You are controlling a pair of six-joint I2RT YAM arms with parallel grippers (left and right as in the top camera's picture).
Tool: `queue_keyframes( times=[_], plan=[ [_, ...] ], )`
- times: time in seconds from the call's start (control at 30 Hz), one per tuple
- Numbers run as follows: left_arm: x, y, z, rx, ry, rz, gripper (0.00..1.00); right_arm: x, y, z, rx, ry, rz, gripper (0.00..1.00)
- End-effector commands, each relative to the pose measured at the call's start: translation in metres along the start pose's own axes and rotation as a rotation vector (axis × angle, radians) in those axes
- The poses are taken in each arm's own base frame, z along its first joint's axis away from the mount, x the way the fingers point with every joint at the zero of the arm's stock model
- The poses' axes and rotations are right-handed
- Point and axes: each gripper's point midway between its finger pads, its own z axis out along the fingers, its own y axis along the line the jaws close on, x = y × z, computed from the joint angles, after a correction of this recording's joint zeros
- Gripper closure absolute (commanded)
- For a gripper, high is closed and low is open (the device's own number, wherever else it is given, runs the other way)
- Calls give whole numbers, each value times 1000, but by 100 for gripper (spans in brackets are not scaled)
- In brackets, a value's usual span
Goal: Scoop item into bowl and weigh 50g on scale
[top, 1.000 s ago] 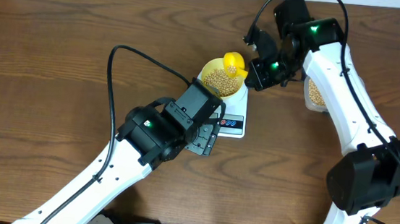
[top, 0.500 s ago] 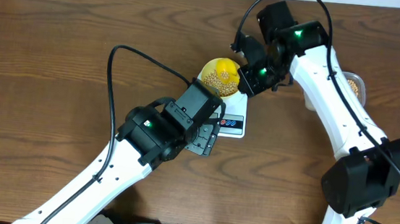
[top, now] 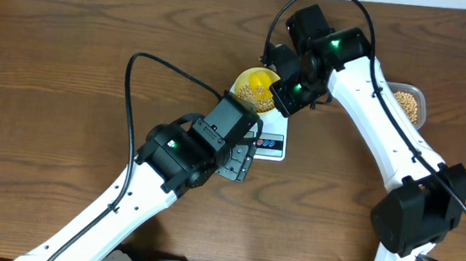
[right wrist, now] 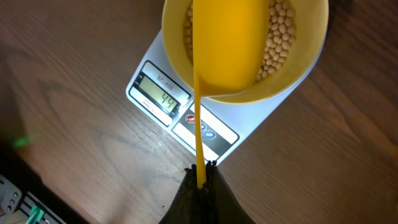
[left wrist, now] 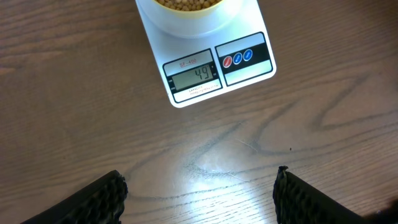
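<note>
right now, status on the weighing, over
Right gripper shut on scoop, over bowl. Left gripper open, empty. Beans in bowl on scale, reads 49. No obstruction.

bowl (left wrist: 186,17) cut off at top edge; scoop (right wrist: 227,43) hides part of beans (right wrist: 277,43).

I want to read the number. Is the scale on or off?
On. The scale has its display reading 49 in the left wrist view, with the bowl of beans on it.

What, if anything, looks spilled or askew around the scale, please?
Nothing stands out. The bowl sits on the scale, the beans are inside it, and no stray beans show on the table nearby. The right gripper holds the scoop over the bowl.
</note>
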Motion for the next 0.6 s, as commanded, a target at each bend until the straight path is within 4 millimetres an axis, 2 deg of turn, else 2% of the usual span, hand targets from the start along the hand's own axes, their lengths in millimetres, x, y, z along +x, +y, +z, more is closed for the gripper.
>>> queue_keyframes(
  times=[0.0,0.57],
  plan=[
    [-5,-1,-4,4,-13,4,21,-11,4,-22,26,-67,-32,99],
    [-5,-1,-4,4,-13,4,22,-12,-5,-28,116,-69,-45,99]
  ],
)
